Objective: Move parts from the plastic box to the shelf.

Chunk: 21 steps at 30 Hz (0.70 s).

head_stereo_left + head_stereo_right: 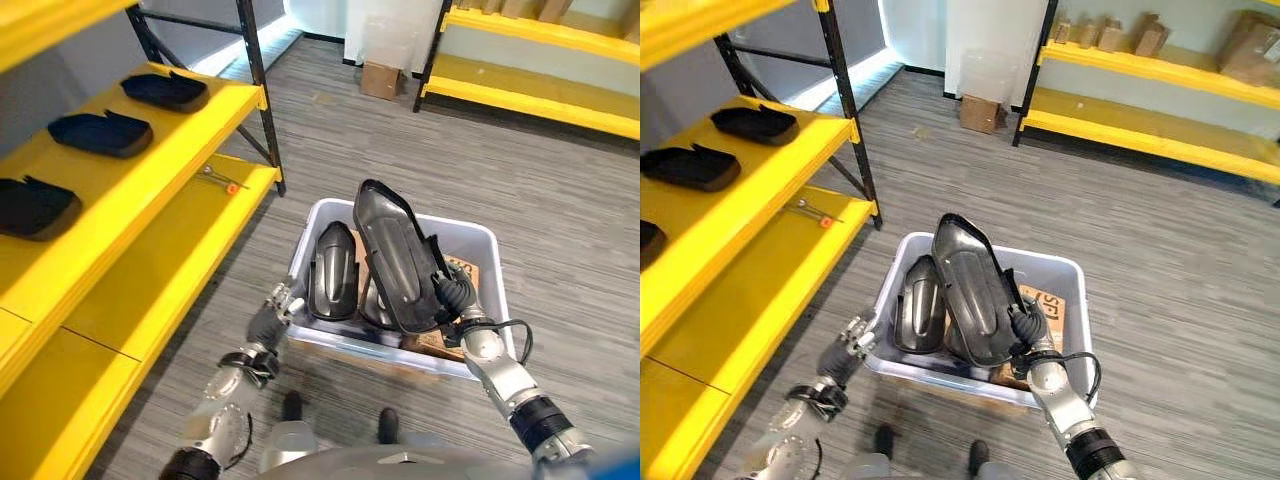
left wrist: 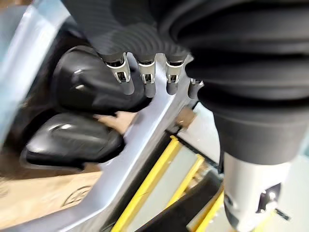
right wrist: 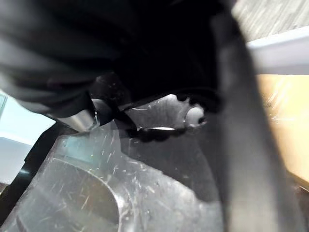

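Observation:
A pale grey plastic box (image 1: 478,238) stands on the floor in front of me. My right hand (image 1: 452,295) is shut on a long glossy black part (image 1: 392,250) and holds it tilted up above the box; in the right wrist view the same part (image 3: 145,179) lies against the palm. A smaller black part (image 1: 332,272) stands inside the box at its left. My left hand (image 1: 276,308) is moving by the box's left rim (image 2: 145,140), its fingers (image 2: 147,79) fairly straight and holding nothing. On the yellow shelf (image 1: 205,125) to the left lie three black parts (image 1: 100,133).
A lower yellow shelf board (image 1: 170,270) carries a small tool with an orange tip (image 1: 222,180). Brown cardboard (image 1: 468,272) lines the box's bottom. A cardboard carton (image 1: 380,78) sits on the floor far back, beside another yellow rack (image 1: 540,80).

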Available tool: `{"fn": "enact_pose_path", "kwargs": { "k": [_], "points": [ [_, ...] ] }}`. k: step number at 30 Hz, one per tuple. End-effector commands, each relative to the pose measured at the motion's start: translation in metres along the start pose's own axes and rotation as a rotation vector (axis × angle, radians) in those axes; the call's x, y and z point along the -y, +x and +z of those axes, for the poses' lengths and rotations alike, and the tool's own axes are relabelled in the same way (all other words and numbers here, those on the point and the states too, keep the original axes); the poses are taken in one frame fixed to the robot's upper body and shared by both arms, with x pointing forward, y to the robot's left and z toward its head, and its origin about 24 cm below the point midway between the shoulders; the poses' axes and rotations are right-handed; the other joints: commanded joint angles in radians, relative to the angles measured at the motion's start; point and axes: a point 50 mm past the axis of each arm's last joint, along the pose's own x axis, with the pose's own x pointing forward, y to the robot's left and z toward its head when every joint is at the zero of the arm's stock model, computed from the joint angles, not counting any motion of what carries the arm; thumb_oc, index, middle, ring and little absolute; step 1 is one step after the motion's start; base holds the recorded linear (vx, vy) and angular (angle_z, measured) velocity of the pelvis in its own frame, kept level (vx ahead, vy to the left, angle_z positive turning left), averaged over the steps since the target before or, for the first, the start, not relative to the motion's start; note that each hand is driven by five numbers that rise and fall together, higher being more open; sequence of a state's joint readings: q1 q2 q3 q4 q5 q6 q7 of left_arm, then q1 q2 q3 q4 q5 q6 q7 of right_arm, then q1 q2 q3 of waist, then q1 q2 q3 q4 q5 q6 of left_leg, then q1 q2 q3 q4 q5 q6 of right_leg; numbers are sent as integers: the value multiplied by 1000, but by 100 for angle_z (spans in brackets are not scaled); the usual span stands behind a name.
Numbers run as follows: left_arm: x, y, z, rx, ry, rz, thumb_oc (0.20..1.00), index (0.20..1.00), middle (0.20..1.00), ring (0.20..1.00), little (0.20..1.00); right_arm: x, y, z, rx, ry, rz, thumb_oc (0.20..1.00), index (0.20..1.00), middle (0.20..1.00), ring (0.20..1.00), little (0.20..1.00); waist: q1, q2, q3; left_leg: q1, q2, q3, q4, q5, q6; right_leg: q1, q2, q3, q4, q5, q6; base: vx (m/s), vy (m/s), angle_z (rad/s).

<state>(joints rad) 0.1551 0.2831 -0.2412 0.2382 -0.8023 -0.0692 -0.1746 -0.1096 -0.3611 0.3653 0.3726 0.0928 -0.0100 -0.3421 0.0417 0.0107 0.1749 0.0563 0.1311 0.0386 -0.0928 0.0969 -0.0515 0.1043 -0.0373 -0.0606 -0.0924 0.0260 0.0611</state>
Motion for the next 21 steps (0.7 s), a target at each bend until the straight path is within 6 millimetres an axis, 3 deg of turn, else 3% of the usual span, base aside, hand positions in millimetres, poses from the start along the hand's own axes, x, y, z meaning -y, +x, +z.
{"fn": "enact_pose_path", "kwargs": {
  "k": [1,6,8,10,12,13,16,17,21],
  "points": [
    [8,12,28,93,81,-92,1000,1000,1000,1000,1000,-5,8,49,234,97,43,200,200,200,200,200,3,-42,5,10,-182,6,6,-47,87,-31,50,-17,70,36,-8,-53,-128,18],
    [7,9,30,113,171,-87,1000,1000,1000,1000,1000,-11,3,50,237,130,95,200,200,200,200,200,-6,-26,6,5,-179,28,6,-45,82,-33,43,-42,70,26,-10,-45,-71,19],
    [9,11,41,164,196,-99,1000,1000,1000,1000,1000,-7,-2,47,232,139,68,200,200,200,200,200,-32,-17,9,13,-153,154,14,-44,65,-27,26,-112,66,22,-5,-86,-11,44],
    [11,20,46,173,145,-111,1000,1000,1000,1000,1000,-3,-6,42,216,148,4,200,200,200,200,200,-77,-12,3,25,-105,337,47,-59,33,-11,-9,-208,67,5,9,-87,79,180],
    [14,24,47,185,153,-114,1000,1000,1000,1000,1000,-2,-5,41,213,146,-6,200,200,200,200,200,-89,-15,5,13,-77,367,89,-66,18,-9,-25,-238,83,-4,5,-60,105,227],
    [20,27,50,201,159,-132,1000,1000,1000,1000,1000,0,-1,44,223,135,-1,200,200,200,200,200,-92,-22,8,8,-26,396,134,-71,4,-7,-48,-263,104,-14,-6,-77,178,69],
    [30,35,53,200,143,-165,1000,1000,1000,1000,1000,-1,2,45,208,153,14,200,200,200,200,200,-116,-24,-15,34,135,478,199,44,-55,1,-72,-311,128,-47,-35,-40,251,34],
    [33,37,52,199,138,-168,1000,1000,1000,1000,1000,-2,3,45,207,157,28,200,200,200,200,200,-120,-22,-24,45,151,480,212,49,-58,-4,-79,-322,139,-54,-39,-25,378,36],
    [38,39,52,200,177,-169,1000,1000,1000,1000,1000,-5,4,45,208,157,64,200,200,200,200,200,-125,-6,-41,80,132,499,170,26,-53,-6,-100,-345,162,-65,-31,-4,325,8]
  ]
}}
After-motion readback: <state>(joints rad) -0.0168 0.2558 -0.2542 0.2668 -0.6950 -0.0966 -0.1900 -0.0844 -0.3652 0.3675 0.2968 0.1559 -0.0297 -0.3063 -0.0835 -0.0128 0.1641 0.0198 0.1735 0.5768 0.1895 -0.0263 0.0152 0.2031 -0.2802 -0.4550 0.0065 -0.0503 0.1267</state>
